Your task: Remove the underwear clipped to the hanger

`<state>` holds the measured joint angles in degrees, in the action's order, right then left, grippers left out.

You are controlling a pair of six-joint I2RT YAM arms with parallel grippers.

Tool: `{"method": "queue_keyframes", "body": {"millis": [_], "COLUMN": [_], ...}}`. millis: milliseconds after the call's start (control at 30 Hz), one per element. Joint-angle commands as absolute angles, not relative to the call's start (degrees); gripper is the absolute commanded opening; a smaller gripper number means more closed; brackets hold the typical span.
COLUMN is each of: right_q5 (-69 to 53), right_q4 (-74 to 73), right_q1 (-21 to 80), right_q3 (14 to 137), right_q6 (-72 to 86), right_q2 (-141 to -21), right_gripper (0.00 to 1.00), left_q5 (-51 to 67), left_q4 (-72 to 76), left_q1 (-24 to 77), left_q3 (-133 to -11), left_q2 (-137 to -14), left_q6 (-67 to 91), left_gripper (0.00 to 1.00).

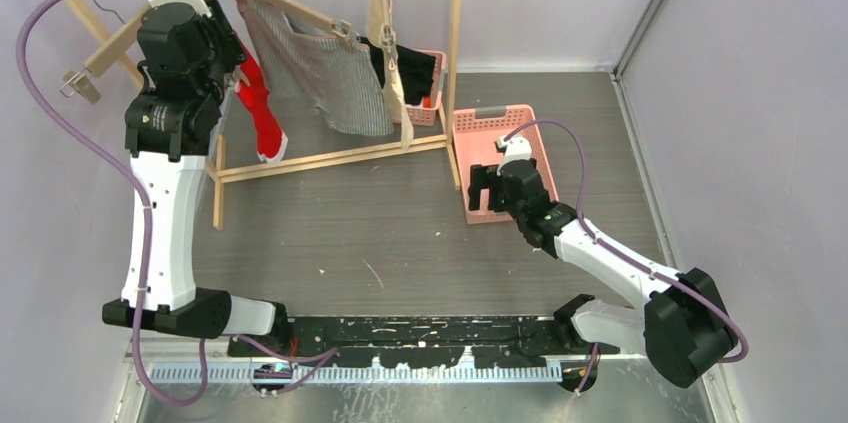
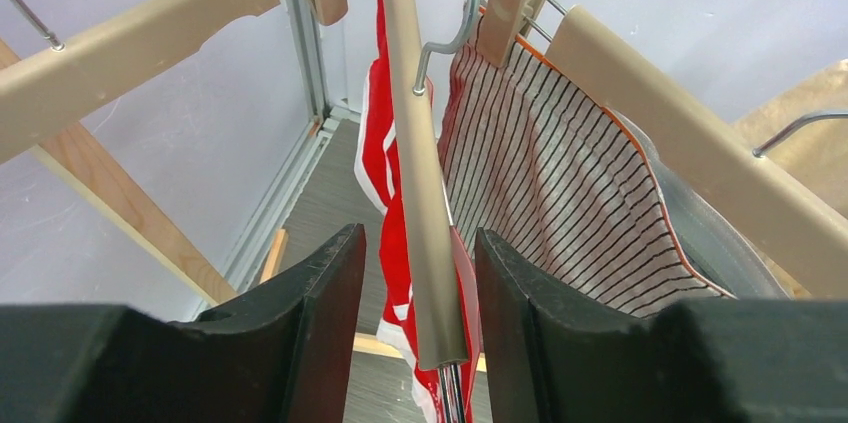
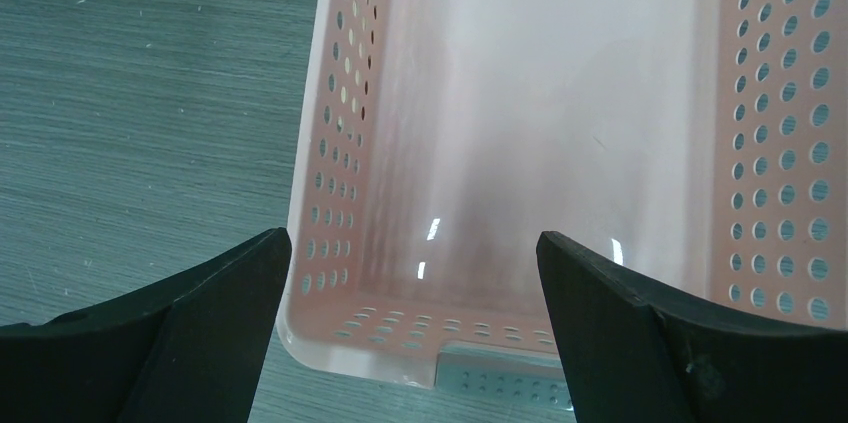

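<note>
Three pieces of underwear hang from wooden clip hangers on a wooden rack (image 1: 455,33): red with white trim (image 1: 262,108), grey-and-white striped (image 1: 335,78), and beige (image 1: 385,38). My left gripper (image 1: 232,61) is raised at the red piece's hanger. In the left wrist view its jaws (image 2: 420,243) are open on either side of the beige hanger bar (image 2: 418,173), with the red underwear (image 2: 378,153) just behind and the striped piece (image 2: 560,183) to the right, held by a clip (image 2: 500,13). My right gripper (image 1: 482,188) is open and empty over a pink basket (image 3: 520,93).
The pink basket (image 1: 535,148) stands on the grey floor right of the rack and holds nothing. A second pink basket (image 1: 436,103) behind the rack holds black folded clothes (image 1: 415,68). An empty hanger (image 2: 130,43) hangs at the left. Walls close in on the left, back and right.
</note>
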<state>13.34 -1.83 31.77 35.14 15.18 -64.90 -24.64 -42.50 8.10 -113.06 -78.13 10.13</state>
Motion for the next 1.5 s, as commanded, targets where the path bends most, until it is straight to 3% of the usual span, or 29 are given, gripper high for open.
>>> {"method": "queue_keyframes", "body": {"millis": [0,333,500,733,967,1467], "right_q5": [13.09,13.44,13.46,13.66,13.39,13.05], "right_q4": [0.54,0.42,0.37,0.53,0.58,1.83], "right_q1": [32.23,32.26,32.34,32.35,32.34,32.69], "right_q3": [36.01,36.27,36.55,36.31,36.38,35.62], "right_q6": [15.78,15.72,15.74,15.75,15.82,16.19], "right_q2": [-64.47,-64.67,-65.39,-65.75,-66.47,-66.56], "right_gripper": [1.0,1.0,1.0,1.0,1.0,1.0], "left_q5": [-24.2,-22.53,-22.12,-20.97,-15.31,-17.36], "left_q4": [-37.81,-37.07,-36.58,-35.88,-33.71,-27.89], "left_q1": [7.18,5.99,5.98,5.91,5.88,5.89], "left_q3": [-112.76,-115.29,-114.91,-113.97,-111.89,-109.86], "left_q2": [-77.23,-80.42,-80.62,-80.17,-77.8,-73.18], "left_q6": [10.7,10.76,10.82,10.04,7.04,4.55], "left_gripper": [0.45,0.4,0.29,0.01,0.0,0.0]}}
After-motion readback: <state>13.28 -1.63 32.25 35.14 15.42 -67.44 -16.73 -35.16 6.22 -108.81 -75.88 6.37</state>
